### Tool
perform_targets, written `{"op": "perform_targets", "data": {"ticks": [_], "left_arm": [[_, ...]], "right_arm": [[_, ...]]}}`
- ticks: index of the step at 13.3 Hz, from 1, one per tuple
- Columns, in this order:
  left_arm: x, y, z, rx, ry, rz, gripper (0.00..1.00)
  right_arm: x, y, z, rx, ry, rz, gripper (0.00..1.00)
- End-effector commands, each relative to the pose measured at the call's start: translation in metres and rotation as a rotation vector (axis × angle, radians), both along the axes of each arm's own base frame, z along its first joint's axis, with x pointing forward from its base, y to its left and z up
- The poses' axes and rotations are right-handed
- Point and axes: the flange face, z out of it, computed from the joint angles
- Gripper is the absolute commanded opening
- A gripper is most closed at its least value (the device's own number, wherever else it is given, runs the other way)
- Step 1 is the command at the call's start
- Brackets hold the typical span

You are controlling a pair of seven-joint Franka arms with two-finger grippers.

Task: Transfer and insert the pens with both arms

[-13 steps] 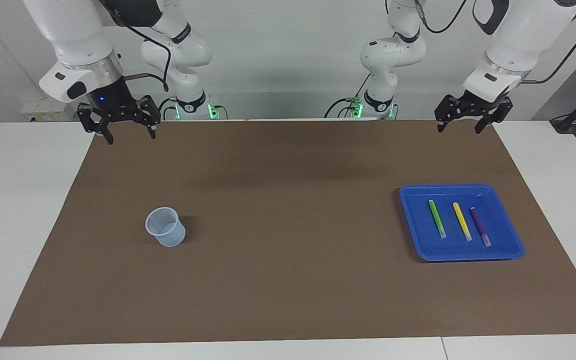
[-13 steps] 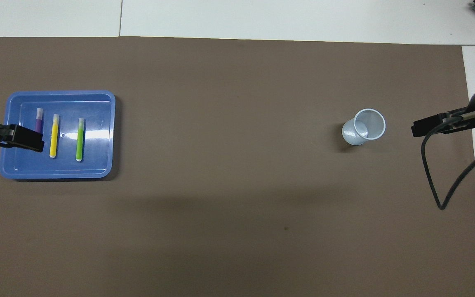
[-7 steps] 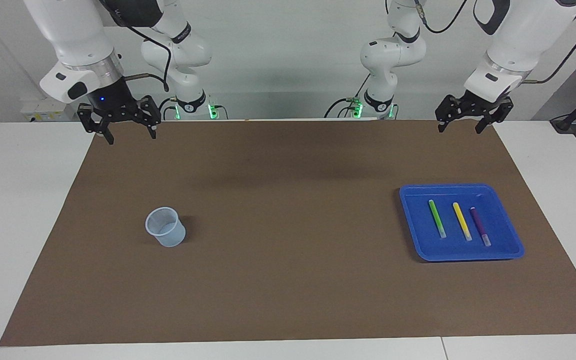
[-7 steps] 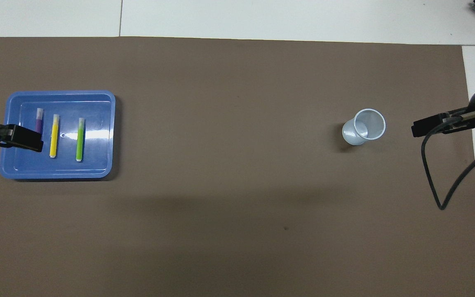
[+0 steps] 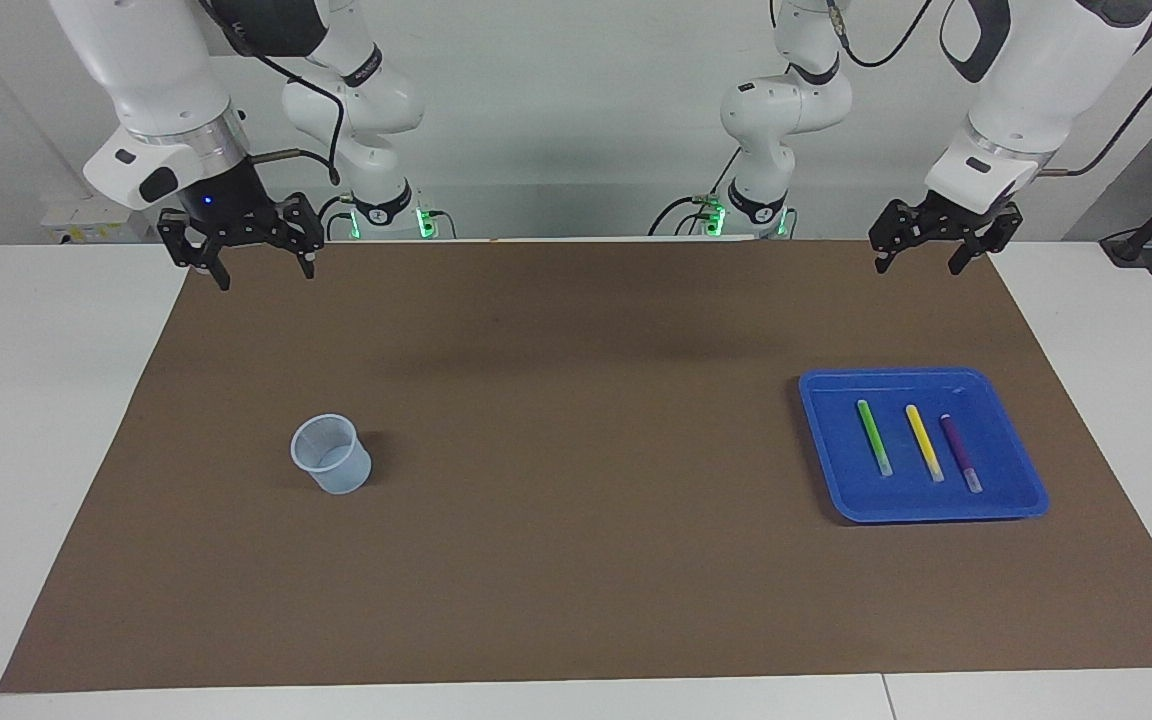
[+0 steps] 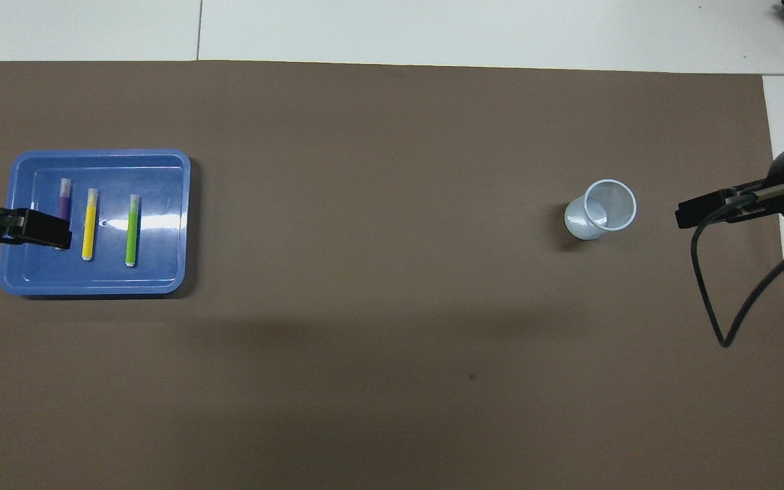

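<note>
Three slim plastic pens, green [image 5: 874, 437], yellow [image 5: 924, 442] and purple [image 5: 961, 452], lie side by side in a shallow blue plastic tray [image 5: 1021, 500] toward the left arm's end. They look light, stiff and likely to roll; mid-barrel seems the best hold. Left gripper [image 5: 914, 252] and right gripper [image 5: 261, 268] hang with jaws spread above the mat's left and right sides.

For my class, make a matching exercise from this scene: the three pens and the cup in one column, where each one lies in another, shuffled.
1 green pen
2 purple pen
3 yellow pen
4 cup

A middle of the row in the blue tray
B on the brown mat
C tray, nearest the left arm's end
D tray, nearest the cup

Pairs: 1-D, 2-C, 3-A, 4-B
</note>
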Motion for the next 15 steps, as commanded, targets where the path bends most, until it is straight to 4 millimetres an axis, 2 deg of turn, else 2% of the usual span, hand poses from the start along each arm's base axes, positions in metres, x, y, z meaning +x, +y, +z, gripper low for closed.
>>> {"op": "perform_targets", "data": {"ticks": [1, 5, 9, 11, 15], "left_arm": [[-0.007, 0.002, -0.007, 0.013, -0.037, 0.001, 1.00], [-0.001, 0.004, -0.027, 0.009, -0.038, 0.000, 0.99], [0.004, 0.001, -0.076, 0.001, -0.043, -0.006, 0.99], [0.006, 0.001, -0.082, 0.000, -0.046, -0.008, 0.99], [0.017, -0.001, -0.110, -0.010, -0.049, -0.004, 0.99]], "right_arm": [[-0.005, -0.004, -0.002, 0.008, 0.006, 0.005, 1.00], [-0.003, -0.019, -0.002, 0.008, 0.000, -0.022, 1.00], [-0.003, -0.023, -0.002, 0.008, 0.000, -0.029, 1.00], [-0.004, -0.022, -0.002, 0.008, 0.006, -0.026, 1.00], [-0.003, -0.023, -0.003, 0.008, 0.004, -0.029, 1.00]]}}
